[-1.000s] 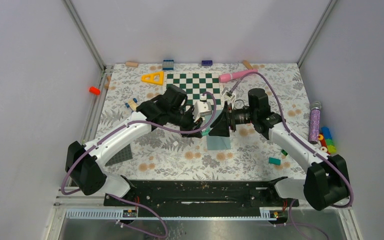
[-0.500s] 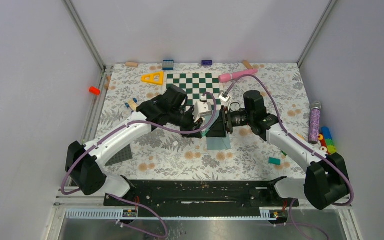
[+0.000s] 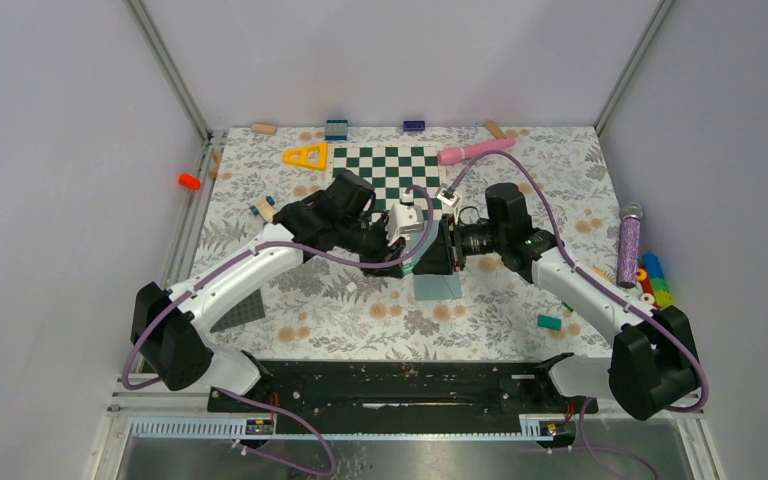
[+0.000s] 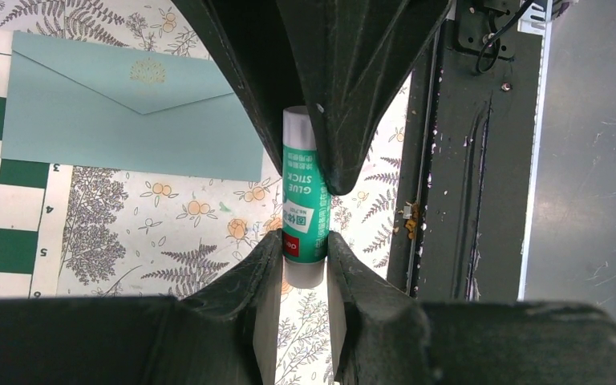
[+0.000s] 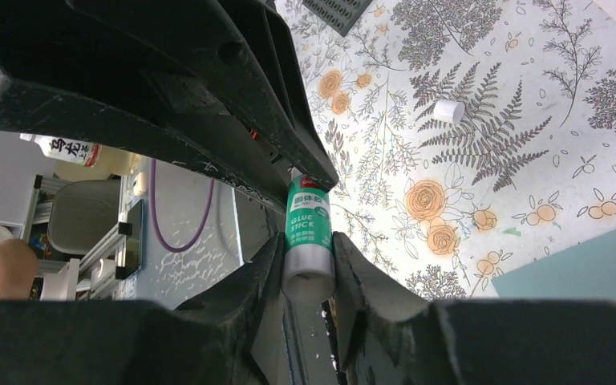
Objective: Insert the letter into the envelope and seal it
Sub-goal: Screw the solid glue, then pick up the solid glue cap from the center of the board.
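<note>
The teal envelope (image 4: 128, 112) lies flat on the floral cloth with its flap down; in the top view (image 3: 438, 286) it sits just below both grippers. A green-and-white glue stick (image 4: 305, 200) hangs in the air between them. My left gripper (image 4: 303, 245) is shut on one end of it. My right gripper (image 5: 307, 245) is shut on the other end of the glue stick (image 5: 309, 233). The two grippers meet tip to tip above the cloth (image 3: 422, 252). The letter is not in view.
A green-white chessboard (image 3: 385, 170) lies behind the grippers. A yellow triangle (image 3: 306, 156), a pink stick (image 3: 475, 150), a dark grey baseplate (image 3: 238, 310), a purple glitter tube (image 3: 628, 245) and coloured blocks (image 3: 652, 280) are scattered around. A black rail (image 3: 390, 385) runs along the near edge.
My right gripper has stayed beside the left gripper and its fingers have narrowed onto the glue stick. The left arm has stayed still.
</note>
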Action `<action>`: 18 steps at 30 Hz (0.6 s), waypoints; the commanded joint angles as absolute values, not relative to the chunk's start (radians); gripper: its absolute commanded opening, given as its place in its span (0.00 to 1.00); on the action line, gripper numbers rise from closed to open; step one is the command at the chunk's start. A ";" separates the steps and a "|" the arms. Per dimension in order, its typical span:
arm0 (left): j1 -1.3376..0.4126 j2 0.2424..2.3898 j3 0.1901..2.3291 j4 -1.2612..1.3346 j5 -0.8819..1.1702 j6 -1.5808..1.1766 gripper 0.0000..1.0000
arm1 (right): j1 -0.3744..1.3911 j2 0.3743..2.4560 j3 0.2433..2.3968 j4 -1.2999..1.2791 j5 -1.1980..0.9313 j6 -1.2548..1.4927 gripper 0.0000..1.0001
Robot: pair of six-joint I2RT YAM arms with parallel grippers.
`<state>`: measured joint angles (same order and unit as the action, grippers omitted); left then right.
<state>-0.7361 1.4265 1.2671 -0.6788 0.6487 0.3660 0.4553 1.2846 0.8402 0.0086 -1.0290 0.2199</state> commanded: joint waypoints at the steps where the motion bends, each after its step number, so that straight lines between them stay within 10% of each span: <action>1: -0.734 1.397 1.280 -0.652 0.646 0.367 0.10 | 0.472 1.262 0.854 0.011 -1.038 0.206 0.07; 7: -0.685 1.349 1.282 -0.652 0.641 0.361 0.97 | 0.470 1.217 0.874 -0.101 -1.033 0.125 0.04; 18: -0.543 1.291 1.102 -0.686 0.483 0.482 0.99 | 0.375 1.159 0.836 -0.211 -0.979 0.014 0.01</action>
<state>-0.5377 1.2575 1.2072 -0.6781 0.5808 0.4114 0.4141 1.1744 0.8398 -0.1909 -1.0023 0.0616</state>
